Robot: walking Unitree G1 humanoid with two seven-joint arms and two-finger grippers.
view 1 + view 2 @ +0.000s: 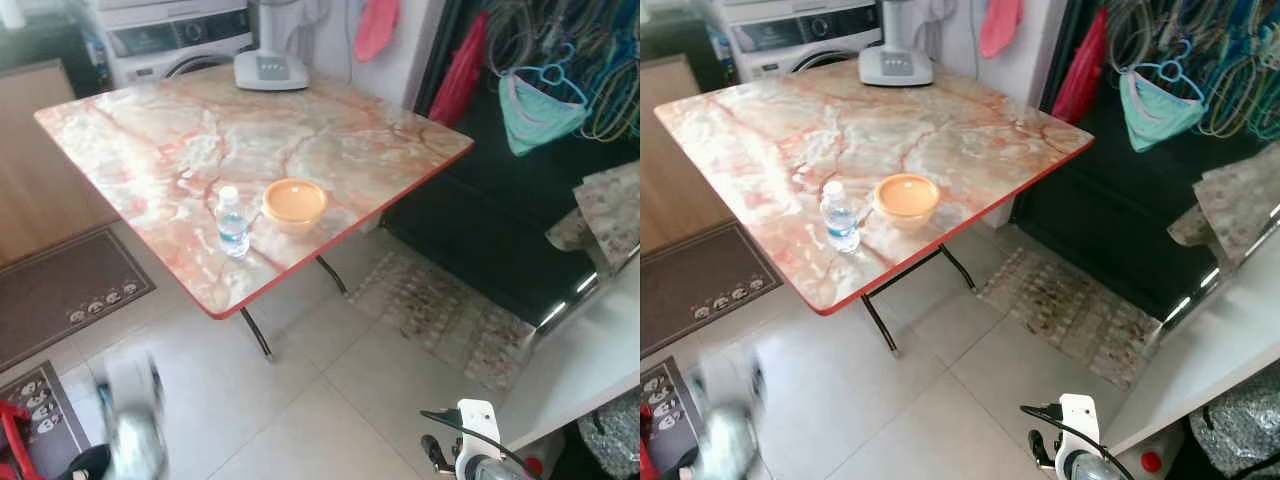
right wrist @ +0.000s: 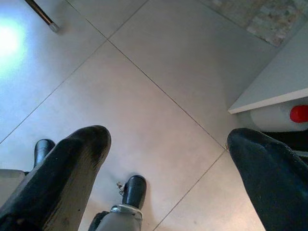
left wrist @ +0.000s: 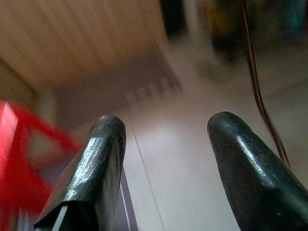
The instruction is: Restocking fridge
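The things to be stocked look to be the water bottle point(image 1: 232, 222) and the orange bowl point(image 1: 294, 204), which stand just beside each other near the front edge of the marbled surface point(image 1: 160, 120), bottle upright with its cap on, bowl to the robot's right of it. Neither is in hand: the left gripper point(image 3: 163, 168) hangs low over the floor with its fingers spread wide and nothing between them, blurred as if the arm is swinging, and the right gripper point(image 2: 168, 178) also points down at bare floor tiles, fingers wide and empty. The step in hand seems to be the approach, so the robot should square up to the near edge, stop close enough to reach without leaning, then raise one arm and close on the bottle around its middle, keeping clear of the bowl so it is not nudged off the edge. A white appliance base point(image 1: 270, 68) sits at the far side, well apart. Door mats point(image 1: 60, 290) lie to the left, a patterned rug point(image 1: 440, 310) to the right, and the folding legs point(image 1: 255, 335) under the surface could catch a foot
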